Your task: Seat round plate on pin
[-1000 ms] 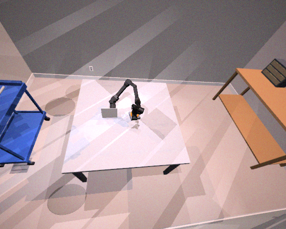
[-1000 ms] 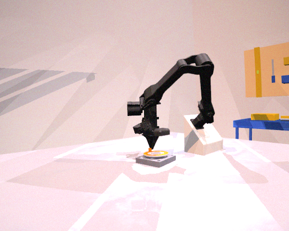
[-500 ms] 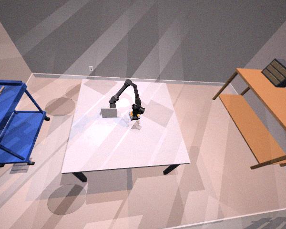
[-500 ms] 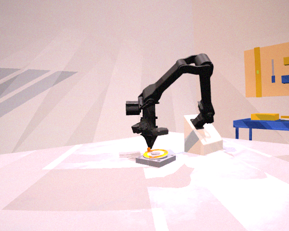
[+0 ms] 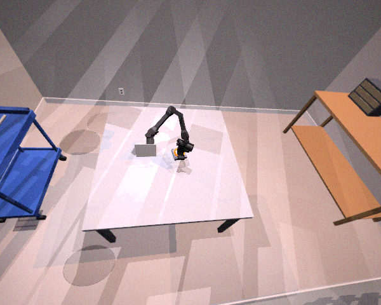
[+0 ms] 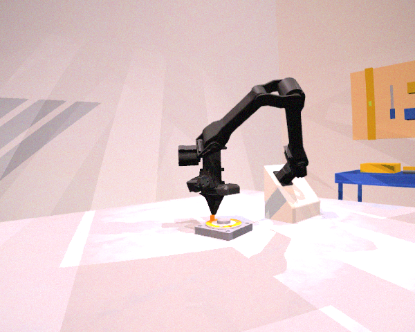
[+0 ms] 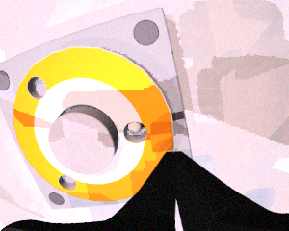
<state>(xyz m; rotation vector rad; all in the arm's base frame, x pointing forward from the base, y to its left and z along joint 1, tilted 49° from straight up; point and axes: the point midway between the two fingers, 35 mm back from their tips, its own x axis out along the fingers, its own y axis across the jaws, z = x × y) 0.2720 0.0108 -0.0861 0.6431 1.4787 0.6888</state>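
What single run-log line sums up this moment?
gripper: shut, empty | tip at orange tab | pin visible in plate hole | plate on base

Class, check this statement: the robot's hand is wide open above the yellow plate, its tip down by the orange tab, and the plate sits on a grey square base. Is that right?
One detail is wrong: the hand is shut, not wide open, with nothing between its fingers. The exterior view shows them meeting in one point above the orange tab. The rest holds: the yellow plate sits on the grey square base.

The black arm (image 6: pixel 257 107) arches up and over, its gripper (image 6: pixel 214 212) pointing straight down, fingers pressed together on nothing.
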